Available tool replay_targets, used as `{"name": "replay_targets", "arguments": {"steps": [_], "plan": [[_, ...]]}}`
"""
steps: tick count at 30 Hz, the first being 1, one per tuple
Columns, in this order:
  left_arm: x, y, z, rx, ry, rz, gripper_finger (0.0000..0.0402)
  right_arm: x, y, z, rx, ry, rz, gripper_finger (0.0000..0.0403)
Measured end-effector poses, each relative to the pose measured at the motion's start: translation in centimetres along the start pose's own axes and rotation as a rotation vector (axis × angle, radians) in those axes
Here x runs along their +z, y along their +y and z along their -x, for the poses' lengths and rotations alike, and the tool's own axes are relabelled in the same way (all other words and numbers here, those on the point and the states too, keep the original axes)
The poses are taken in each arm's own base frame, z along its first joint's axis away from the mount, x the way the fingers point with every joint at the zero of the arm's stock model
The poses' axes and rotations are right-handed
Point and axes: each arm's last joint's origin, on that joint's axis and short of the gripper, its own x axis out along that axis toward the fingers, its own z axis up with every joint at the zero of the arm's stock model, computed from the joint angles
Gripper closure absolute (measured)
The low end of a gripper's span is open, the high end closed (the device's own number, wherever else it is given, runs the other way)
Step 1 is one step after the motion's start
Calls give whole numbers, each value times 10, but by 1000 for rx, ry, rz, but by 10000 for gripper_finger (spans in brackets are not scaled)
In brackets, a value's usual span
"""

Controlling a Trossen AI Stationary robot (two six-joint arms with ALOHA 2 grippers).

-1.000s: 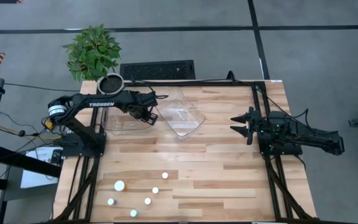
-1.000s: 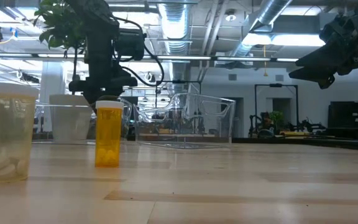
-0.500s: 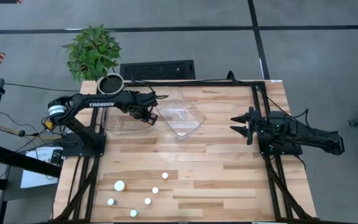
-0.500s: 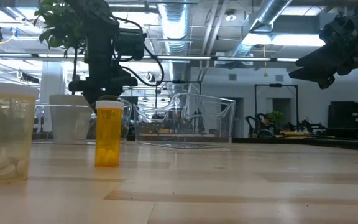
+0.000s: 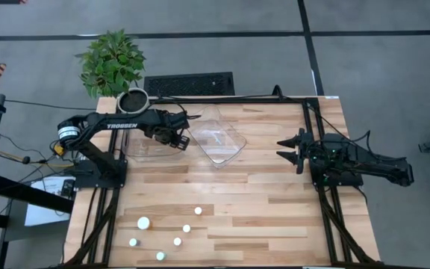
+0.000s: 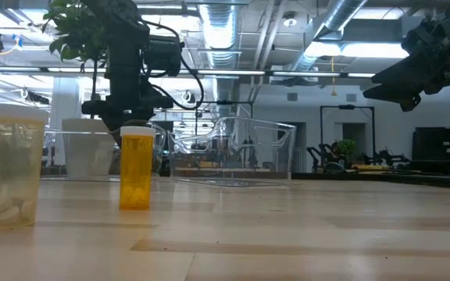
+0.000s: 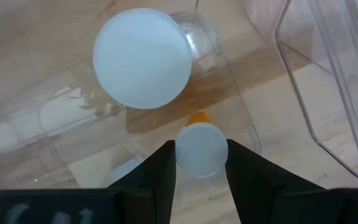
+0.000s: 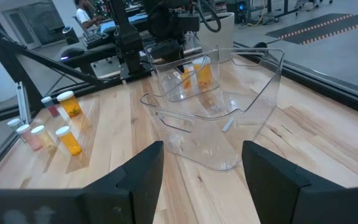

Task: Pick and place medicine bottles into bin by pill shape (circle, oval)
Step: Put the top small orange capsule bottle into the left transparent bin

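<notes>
Overhead, left hand [image 5: 176,139] hides the bottle [image 7: 201,149] its wrist camera shows.

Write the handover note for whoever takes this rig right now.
Left gripper: over the left tub, shut on a small bottle; a bigger white-capped bottle already stands in that tub.
Right gripper: open, parked at the table's right side.
Second tub: looks empty.
Left to do: release this bottle, then sort the six bottles at the near-left edge.
</notes>
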Motion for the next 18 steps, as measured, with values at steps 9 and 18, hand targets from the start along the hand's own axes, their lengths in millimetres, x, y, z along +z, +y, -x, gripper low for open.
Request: {"name": "replay_targets", "arguments": {"steps": [9,18], "plan": [[0,-1,-2,19,-13,0,284,0,0,0,0,0,0,178],[1,-3,-7,24,-8,-13,286,0,0,0,0,2,0,178]]}}
